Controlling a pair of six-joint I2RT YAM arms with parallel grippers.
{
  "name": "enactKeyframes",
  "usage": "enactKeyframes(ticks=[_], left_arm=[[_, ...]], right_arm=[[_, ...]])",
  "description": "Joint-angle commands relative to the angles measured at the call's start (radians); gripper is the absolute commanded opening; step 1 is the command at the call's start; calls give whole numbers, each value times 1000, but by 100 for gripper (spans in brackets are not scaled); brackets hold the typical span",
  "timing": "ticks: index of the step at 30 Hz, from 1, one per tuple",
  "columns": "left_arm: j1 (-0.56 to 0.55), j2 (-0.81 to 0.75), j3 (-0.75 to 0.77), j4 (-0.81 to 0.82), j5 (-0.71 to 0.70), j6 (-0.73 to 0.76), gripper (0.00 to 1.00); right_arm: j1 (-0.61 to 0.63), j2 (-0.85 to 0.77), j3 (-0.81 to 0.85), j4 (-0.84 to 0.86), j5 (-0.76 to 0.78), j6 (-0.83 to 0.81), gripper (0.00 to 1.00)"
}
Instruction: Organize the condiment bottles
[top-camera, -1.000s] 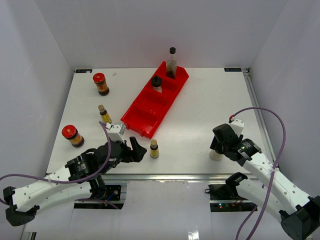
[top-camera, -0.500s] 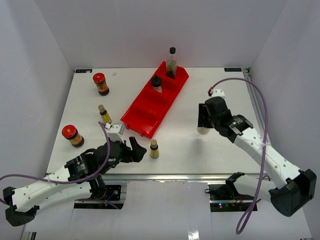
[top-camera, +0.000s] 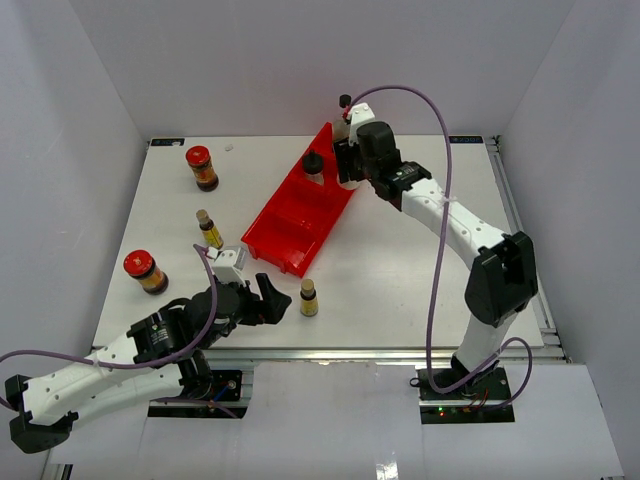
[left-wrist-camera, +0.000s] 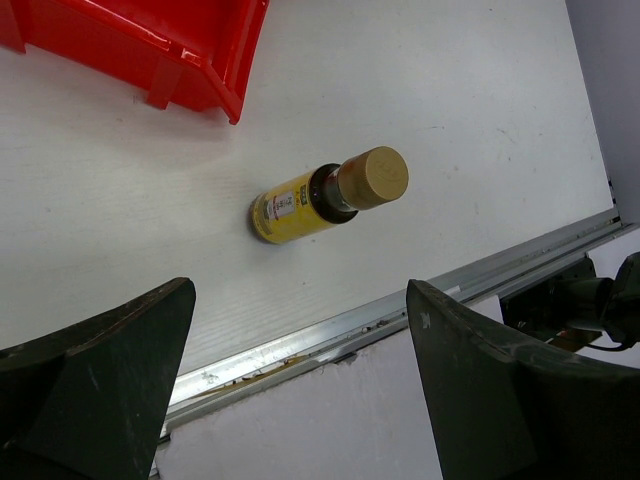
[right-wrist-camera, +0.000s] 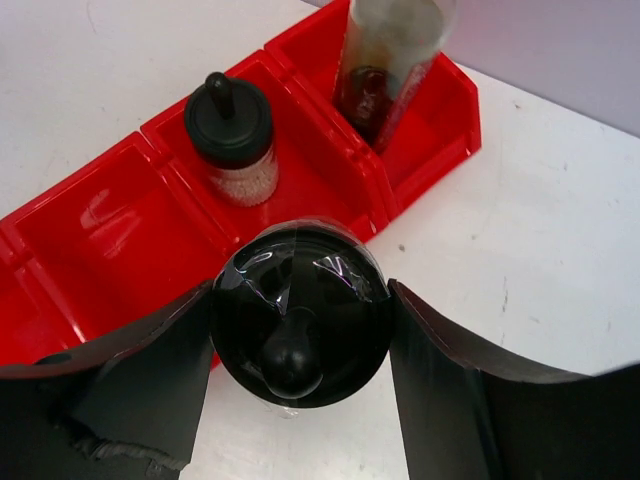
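My right gripper (right-wrist-camera: 300, 290) is shut on a stubby black-capped shaker (right-wrist-camera: 298, 315), held at the right wall of the red tray (right-wrist-camera: 100, 230); in the top view this gripper (top-camera: 347, 165) hides it. A second shaker (right-wrist-camera: 235, 135) stands in one tray compartment (top-camera: 313, 165). The tall clear bottle (right-wrist-camera: 385, 60) stands in the far end compartment (top-camera: 345, 108). My left gripper (left-wrist-camera: 300, 290) is open and empty, just short of a slim yellow-labelled bottle (left-wrist-camera: 320, 195) standing near the front edge (top-camera: 308, 297). Another yellow bottle (top-camera: 208, 228) and two red-lidded jars (top-camera: 200, 166) (top-camera: 146, 270) stand left of the tray.
The red tray (top-camera: 290, 235) lies diagonally across the table's middle; its near compartments hold nothing. Its near corner shows in the left wrist view (left-wrist-camera: 150, 60). A metal rail (left-wrist-camera: 400, 305) marks the table's front edge. White walls close in the table on three sides.
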Motion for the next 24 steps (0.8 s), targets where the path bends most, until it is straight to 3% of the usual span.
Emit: enactKeyframes(ticks=[1, 15, 24], left_arm=[[-5, -11, 13, -13, -18, -13, 98], [-5, -2, 13, -9, -20, -10, 98], [-7, -5, 13, -9, -21, -9, 98]], right_arm=[[0, 74, 115, 200, -32, -83, 8], [0, 330, 294, 245, -18, -122, 8], [0, 375, 271, 280, -24, -102, 11]])
